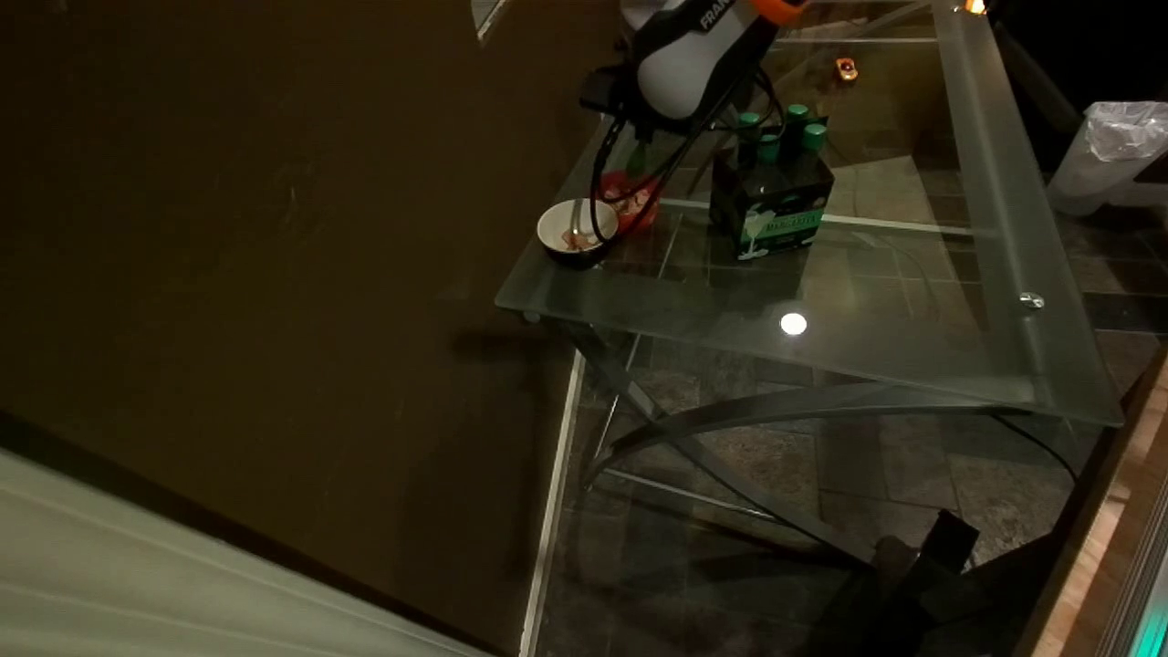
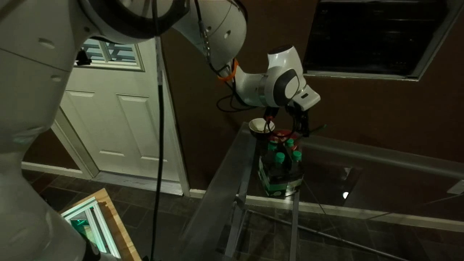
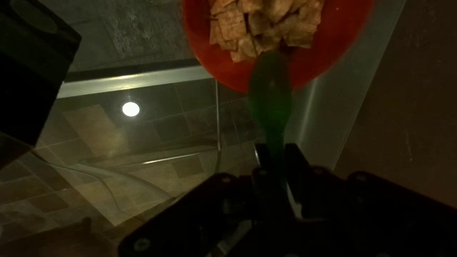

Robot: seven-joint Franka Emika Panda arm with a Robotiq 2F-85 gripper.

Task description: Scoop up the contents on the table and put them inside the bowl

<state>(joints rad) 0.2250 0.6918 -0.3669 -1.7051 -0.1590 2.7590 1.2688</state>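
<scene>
Okay, my gripper is clamped on green spoon; white bowl sits near gripper, lower, beside red bowl.

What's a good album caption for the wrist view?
The gripper holds a green spoon pointing toward squarish tan pieces in a red bowl.

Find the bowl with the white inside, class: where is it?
In an exterior view, the bowl stands on the table by its near left corner, just left of the red dish, with the bottle pack farther right.
</scene>
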